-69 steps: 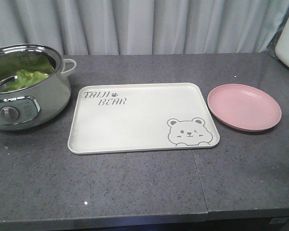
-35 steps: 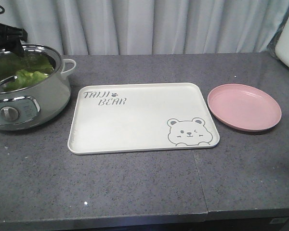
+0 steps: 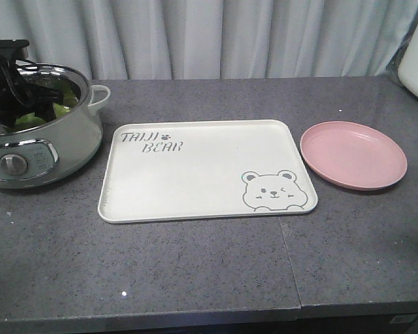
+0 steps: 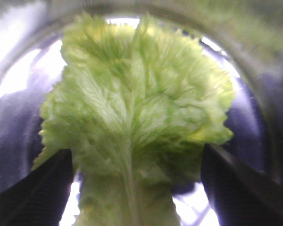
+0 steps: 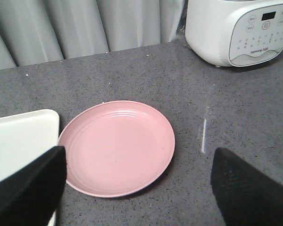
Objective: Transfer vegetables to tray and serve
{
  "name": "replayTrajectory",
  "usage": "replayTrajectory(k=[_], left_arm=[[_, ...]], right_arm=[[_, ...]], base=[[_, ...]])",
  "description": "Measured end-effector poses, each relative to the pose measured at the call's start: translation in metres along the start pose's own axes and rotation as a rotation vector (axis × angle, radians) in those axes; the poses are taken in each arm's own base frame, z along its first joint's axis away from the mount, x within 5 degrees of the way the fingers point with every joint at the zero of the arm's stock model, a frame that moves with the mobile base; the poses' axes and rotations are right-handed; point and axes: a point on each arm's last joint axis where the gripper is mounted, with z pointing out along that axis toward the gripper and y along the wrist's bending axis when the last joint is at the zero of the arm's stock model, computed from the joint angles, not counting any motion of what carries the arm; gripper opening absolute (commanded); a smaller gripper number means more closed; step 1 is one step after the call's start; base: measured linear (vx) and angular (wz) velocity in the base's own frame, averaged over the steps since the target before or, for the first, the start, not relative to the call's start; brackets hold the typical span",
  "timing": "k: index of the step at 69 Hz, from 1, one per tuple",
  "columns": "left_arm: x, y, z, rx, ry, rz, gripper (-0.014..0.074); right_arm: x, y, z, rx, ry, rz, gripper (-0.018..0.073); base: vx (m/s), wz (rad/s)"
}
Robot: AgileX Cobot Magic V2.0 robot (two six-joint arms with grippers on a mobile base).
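The vegetables are a crinkly light-green lettuce leaf (image 4: 141,94) lying in a steel-lined electric pot (image 3: 70,139) at the table's left; green bits (image 3: 29,120) show past the arm in the front view. My left gripper (image 3: 5,80) reaches down into the pot. In the left wrist view the left gripper (image 4: 137,160) stands open, its black fingers (image 4: 42,188) on either side of the leaf's pale rib. The cream tray (image 3: 202,174) with bear print lies bare in the middle. My right gripper (image 5: 137,155) hangs open above the table by the pink plate, holding nothing.
A round pink plate (image 3: 353,154) sits right of the tray, also seen in the right wrist view (image 5: 115,146). A white rice cooker (image 5: 236,30) stands at the back right corner. Grey curtains hang behind the table.
My left arm came in from the upper left and lowered its gripper into the pot over the lettuce. Tray and plate have not moved.
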Motion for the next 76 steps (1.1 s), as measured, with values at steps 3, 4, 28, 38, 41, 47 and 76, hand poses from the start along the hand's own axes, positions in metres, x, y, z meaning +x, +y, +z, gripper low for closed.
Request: replayTrajectory(k=[3,4,28,38,41,47,76], left_arm=[[0.0,0.0,0.005,-0.002,0.009,0.001,0.0534],[0.001,0.0,0.006,-0.002,0.014,0.0,0.0534],[0.002,0.002,0.015,-0.013,0.044,0.004,0.0414],[0.002,0.005,0.015,-0.023,0.042,0.003,0.0169],[0.002,0.006,0.015,-0.031,0.039,0.006,0.0087],[0.002,0.008,0.016,-0.052,0.036,0.015,-0.0008],[0.0,0.009,0.001,-0.07,0.005,0.022,-0.0007]], right_arm=[[0.0,0.0,0.0,0.0,0.002,-0.002,0.0594],[0.0,0.0,0.0,-0.001,0.002,-0.003,0.0594],[0.0,0.0,0.0,-0.001,0.005,-0.013,0.0594],[0.0,0.0,0.0,-0.001,0.005,-0.014,0.0594],[0.0,0.0,0.0,-0.001,0.005,-0.016,0.0594],[0.0,0.0,0.0,-0.001,0.005,-0.018,0.0594],[0.0,0.0,0.0,-0.001,0.005,-0.031,0.0594]], base=[[0.0,0.0],[0.0,0.0],[0.0,0.0],[0.0,0.0],[0.0,0.0],[0.0,0.0],[0.0,0.0]])
